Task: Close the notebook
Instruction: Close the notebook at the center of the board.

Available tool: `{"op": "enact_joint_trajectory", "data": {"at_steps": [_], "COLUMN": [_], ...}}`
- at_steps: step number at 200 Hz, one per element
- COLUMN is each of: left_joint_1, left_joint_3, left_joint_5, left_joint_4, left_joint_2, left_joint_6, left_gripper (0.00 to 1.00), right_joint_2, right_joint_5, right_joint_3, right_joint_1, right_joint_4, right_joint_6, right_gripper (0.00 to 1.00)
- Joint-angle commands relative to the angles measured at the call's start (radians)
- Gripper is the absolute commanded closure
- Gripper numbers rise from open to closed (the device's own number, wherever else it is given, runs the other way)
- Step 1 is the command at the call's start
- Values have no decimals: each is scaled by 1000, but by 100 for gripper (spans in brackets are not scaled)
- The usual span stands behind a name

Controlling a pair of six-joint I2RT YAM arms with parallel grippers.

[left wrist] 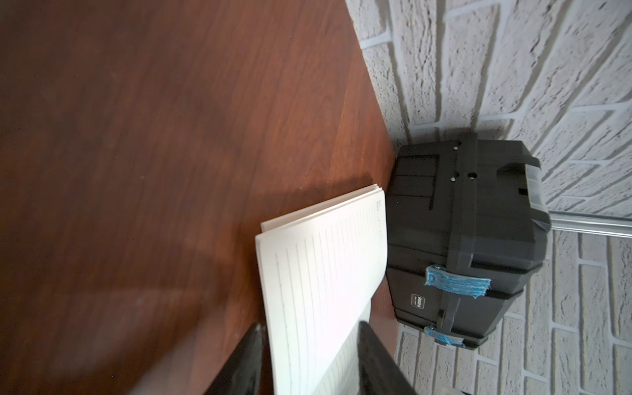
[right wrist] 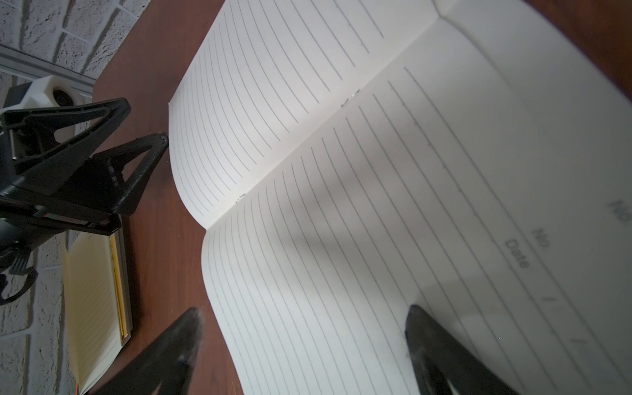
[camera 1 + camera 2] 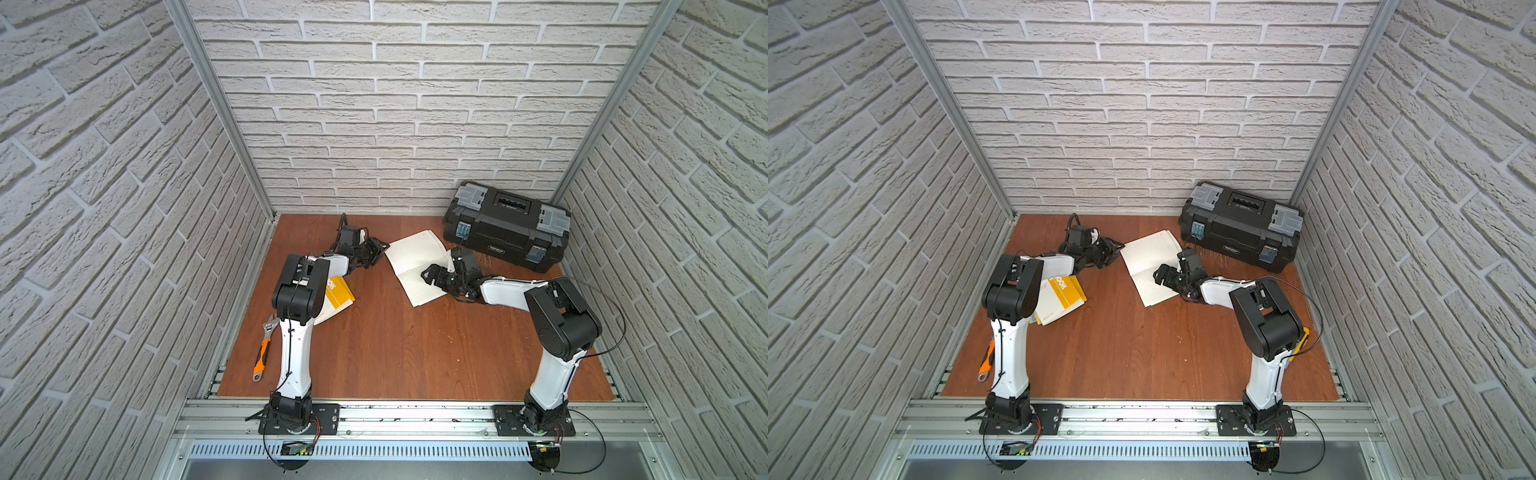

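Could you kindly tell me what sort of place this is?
Probably a robot test cell staged as a workshop: brick-pattern wall panels in an aluminium frame, plus a black toolbox and adjustable wrench on the wooden tabletop.

The notebook point(image 3: 415, 257) has cream pages with fine grey lines. The tabletop point(image 3: 395, 353) shows reddish-brown wood grain. The toolbox point(image 3: 498, 232) is black and grey. The wrench point(image 3: 262, 357) handle is orange.

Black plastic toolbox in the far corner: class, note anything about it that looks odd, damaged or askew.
The black plastic toolbox sits skewed, not square to the white brick back wall. Ragged blue tape strips, frayed at the edges, bridge its lid seam in front, which looks makeshift. No crack or spill shows.
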Motion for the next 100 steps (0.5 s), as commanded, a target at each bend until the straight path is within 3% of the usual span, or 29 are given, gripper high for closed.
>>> {"op": "enact_joint_trajectory", "data": {"at_steps": [1, 100], "left_joint_1": [-18, -26], "left_joint_3": [29, 1], "left_joint_5": [18, 29], "left_joint_4": [49, 49], "left_joint_2": [26, 1], "left_joint_6": [-4, 0], "left_gripper": [55, 55], "right_joint_2": [24, 18], "right_joint_5": [-17, -23], "right_joint_3": [-37, -47], "right_joint_1": [-1, -1], "right_joint_4": [-21, -16], "right_joint_6": [13, 14], "right_gripper": [7, 7]}}
